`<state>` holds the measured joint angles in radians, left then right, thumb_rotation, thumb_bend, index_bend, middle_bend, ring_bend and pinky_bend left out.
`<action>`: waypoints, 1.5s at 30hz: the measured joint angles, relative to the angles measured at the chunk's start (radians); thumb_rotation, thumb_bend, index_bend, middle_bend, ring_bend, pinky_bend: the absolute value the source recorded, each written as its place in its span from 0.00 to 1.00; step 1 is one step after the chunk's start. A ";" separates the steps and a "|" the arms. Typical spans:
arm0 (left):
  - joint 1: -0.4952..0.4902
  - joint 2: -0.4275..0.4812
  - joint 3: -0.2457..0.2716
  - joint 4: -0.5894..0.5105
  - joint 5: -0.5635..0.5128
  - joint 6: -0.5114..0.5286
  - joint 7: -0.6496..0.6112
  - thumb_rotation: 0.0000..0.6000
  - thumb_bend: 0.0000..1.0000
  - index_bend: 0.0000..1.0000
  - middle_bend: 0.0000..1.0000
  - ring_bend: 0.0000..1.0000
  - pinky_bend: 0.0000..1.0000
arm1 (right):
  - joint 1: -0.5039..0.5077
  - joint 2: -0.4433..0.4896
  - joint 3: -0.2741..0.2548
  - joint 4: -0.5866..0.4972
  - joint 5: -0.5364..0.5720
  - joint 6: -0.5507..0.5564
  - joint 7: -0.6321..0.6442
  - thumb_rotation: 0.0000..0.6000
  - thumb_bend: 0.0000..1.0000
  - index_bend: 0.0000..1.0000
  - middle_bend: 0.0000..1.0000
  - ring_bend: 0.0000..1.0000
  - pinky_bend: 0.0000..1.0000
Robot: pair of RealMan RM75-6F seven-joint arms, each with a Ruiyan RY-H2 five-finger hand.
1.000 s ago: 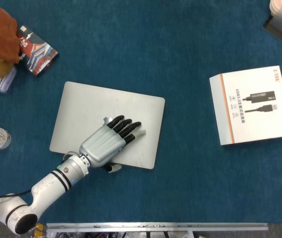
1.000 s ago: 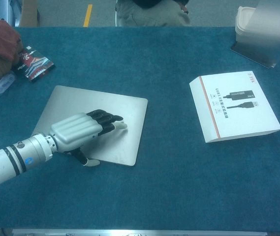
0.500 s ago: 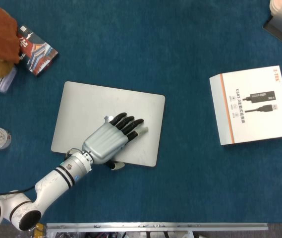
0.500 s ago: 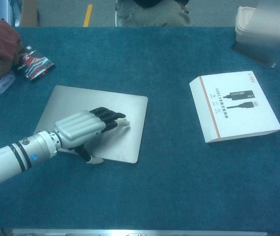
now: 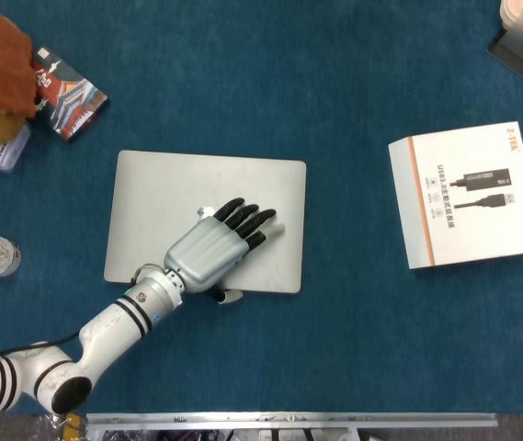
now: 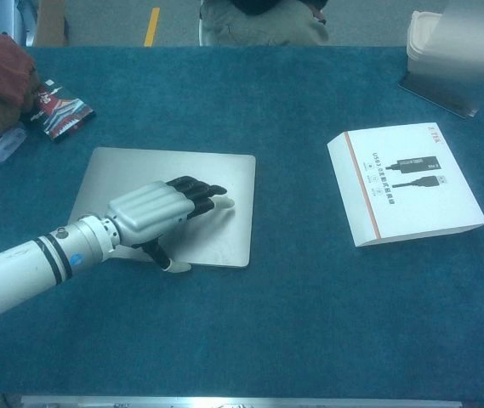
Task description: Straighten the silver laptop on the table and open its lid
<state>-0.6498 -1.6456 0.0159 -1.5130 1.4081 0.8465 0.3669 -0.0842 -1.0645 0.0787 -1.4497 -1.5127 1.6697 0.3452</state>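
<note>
- The silver laptop [image 5: 178,197] is a thin, rigid slab with a smooth metal lid, so it probably slides easily on the blue cloth of the table [image 5: 353,73] under a flat, downward-pressing palm, and it likely needs firm pressure to avoid the fingers skating over the surface.
- It looks moderately heavy for its size; judged from its stiffness, it should turn as one piece without flexing.
- For opening, the best hold is likely the front lip of the lid along the near edge, where the thumb sits just off the edge; the hinge is presumably at the far edge, though neither view shows it plainly.
- The lid could lift the whole base with it, so the base may need pinning down.
- The laptop is closed, plain matte silver with rounded corners and a logo on the lid, mostly covered by the hand.
- It lies left of the table's middle, and its edges run nearly parallel to the table's front edge, so the straightening looks close to done; the lid is not yet raised.
- The left hand [image 5: 213,250] rests flat on the lid's near right part, fingers [image 5: 247,220] extended and close together, gripping nothing.
- In the chest view the left hand [image 6: 152,212] lies with its thumb curling over the near edge.
- The right hand appears in neither view.
- A white product box [image 5: 468,193] lies well apart to the right.
</note>
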 measured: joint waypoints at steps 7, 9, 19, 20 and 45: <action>-0.024 -0.008 -0.021 0.005 -0.024 -0.012 0.025 0.83 0.20 0.00 0.00 0.00 0.00 | -0.004 -0.002 0.001 0.012 0.000 0.003 0.012 1.00 0.25 0.02 0.17 0.09 0.07; -0.029 -0.007 -0.025 0.002 -0.031 -0.012 0.031 0.83 0.20 0.00 0.00 0.00 0.00 | -0.005 -0.002 0.003 0.014 0.002 0.003 0.015 1.00 0.25 0.02 0.17 0.09 0.07; -0.029 0.045 -0.013 -0.057 -0.053 0.001 0.065 0.82 0.20 0.00 0.00 0.00 0.00 | 0.010 -0.002 0.004 0.006 -0.016 -0.007 0.008 1.00 0.25 0.02 0.17 0.09 0.07; -0.025 0.056 -0.009 -0.070 -0.055 0.007 0.073 0.83 0.20 0.00 0.00 0.00 0.00 | 0.012 -0.002 0.004 0.004 -0.018 -0.009 0.006 1.00 0.25 0.02 0.17 0.09 0.07; 0.261 0.461 -0.008 -0.335 -0.062 0.493 0.023 1.00 0.20 0.00 0.00 0.00 0.00 | 0.114 0.041 0.007 -0.153 -0.095 -0.092 -0.122 1.00 0.25 0.02 0.17 0.09 0.07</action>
<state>-0.3886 -1.1850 0.0077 -1.8479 1.3465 1.3392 0.3902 0.0297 -1.0240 0.0858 -1.6030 -1.6077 1.5772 0.2229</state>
